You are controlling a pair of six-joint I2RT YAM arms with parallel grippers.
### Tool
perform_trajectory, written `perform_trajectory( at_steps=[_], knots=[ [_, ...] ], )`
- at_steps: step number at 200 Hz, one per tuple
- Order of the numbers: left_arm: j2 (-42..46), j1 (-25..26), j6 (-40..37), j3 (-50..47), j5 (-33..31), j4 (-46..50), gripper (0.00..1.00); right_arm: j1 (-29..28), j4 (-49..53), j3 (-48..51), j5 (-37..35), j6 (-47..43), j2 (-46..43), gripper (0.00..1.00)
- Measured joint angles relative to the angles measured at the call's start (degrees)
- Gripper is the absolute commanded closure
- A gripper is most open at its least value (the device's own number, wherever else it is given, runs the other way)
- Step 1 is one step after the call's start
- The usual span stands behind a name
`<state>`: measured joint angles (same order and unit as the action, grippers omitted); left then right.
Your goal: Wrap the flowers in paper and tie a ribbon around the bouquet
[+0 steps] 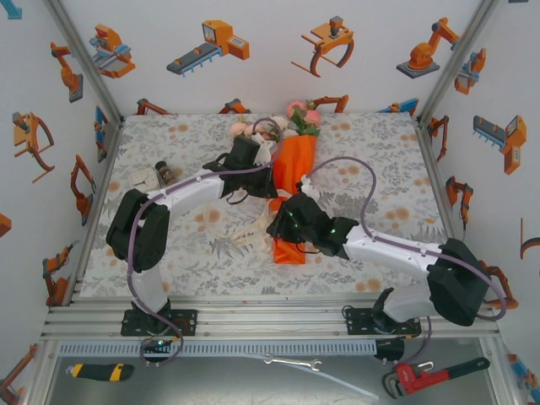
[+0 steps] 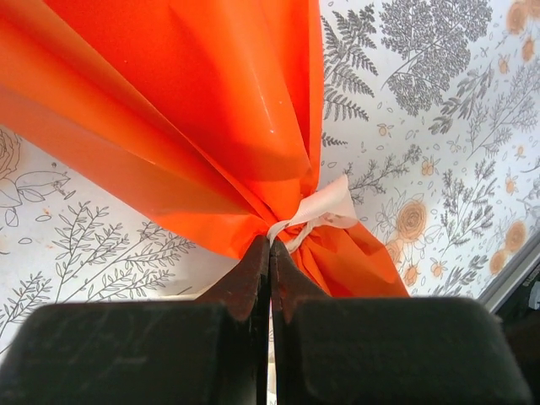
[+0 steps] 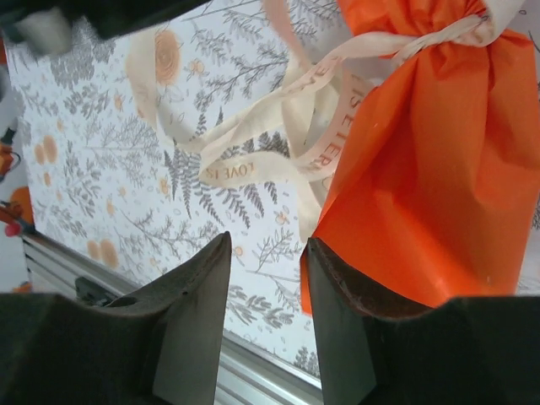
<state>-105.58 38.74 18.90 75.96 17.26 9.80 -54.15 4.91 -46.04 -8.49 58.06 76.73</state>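
At mid-worktop (image 1: 380, 160), lengthwise between the two arms: one bouquet (image 1: 294, 169), laid flat. The flowers (image 1: 302, 114) are at the far end and the flared foot is toward the arm bases. Wrapping: the paper (image 2: 194, 110), bright orange, gathered into folds that narrow to a waist. Binding: the ribbon (image 3: 253, 160), cream with printed lettering, cinched round that waist, its slack loops and tails spilling sideways onto the patterned cloth. Lying flat, the waist is probably reachable from either side while the tie is finished. Left tool (image 2: 270, 249): fingers pressed together with no visible gap, tips set right at the ribbon knot and touching the bunched paper there. Whether a strand is pinched between them cannot be told. It is likely placed to steady the knot. Right tool (image 3: 267, 243): jaws partly parted, nothing between them but bare cloth. One finger is just beside the paper's lower edge, with the loose loops ahead. It appears positioned to take up a loop or tail.
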Motion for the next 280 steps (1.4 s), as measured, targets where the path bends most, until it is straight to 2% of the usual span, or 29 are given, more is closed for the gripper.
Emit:
perform_trajectory(
  at_steps=[30,47,65,82,106,133,177,208,235,261,280],
  knots=[
    [-0.3,0.0,0.2,-0.5,0.9,-0.1,0.92,-8.3,8.7,-5.8,-7.2,4.1,1.8,0.65],
    [-0.4,0.0,0.2,-0.6,0.8,-0.3,0.92,-13.4,14.2,-11.5,-10.8,8.8,6.5,0.66],
    [-0.4,-0.2,0.2,-0.7,0.8,-0.4,0.92,-15.6,18.2,-16.2,-13.1,14.3,12.3,0.66],
    [-0.4,-0.3,0.2,-1.2,0.9,-0.9,0.93,-15.5,21.0,-18.3,-15.1,18.5,16.9,0.65],
    [-0.4,-0.7,0.1,-2.4,1.0,-1.3,0.92,-14.4,23.8,-19.0,-16.9,22.5,21.7,0.57],
    [-0.4,-1.0,0.0,-3.5,1.5,-1.3,0.92,-13.0,24.2,-19.0,-18.1,24.6,24.7,0.56],
    [-0.4,-1.4,0.0,-4.4,2.3,-2.2,0.92,-12.4,25.7,-19.5,-20.2,28.3,26.1,0.56],
    [-0.4,-1.6,0.0,-4.6,3.2,-3.0,0.92,-12.4,28.9,-19.6,-21.2,31.9,26.5,0.6],
    [-0.4,-1.7,0.0,-4.6,3.8,-3.4,0.92,-12.3,31.1,-19.6,-22.6,34.5,26.6,0.57],
    [-0.4,-1.7,0.0,-4.6,4.1,-3.5,0.92,-11.5,31.9,-19.6,-24.2,34.9,26.6,0.56],
    [-0.4,-1.7,0.0,-4.6,4.3,-3.5,0.92,-10.9,31.5,-19.3,-25.6,33.7,26.6,0.59]
  ],
)
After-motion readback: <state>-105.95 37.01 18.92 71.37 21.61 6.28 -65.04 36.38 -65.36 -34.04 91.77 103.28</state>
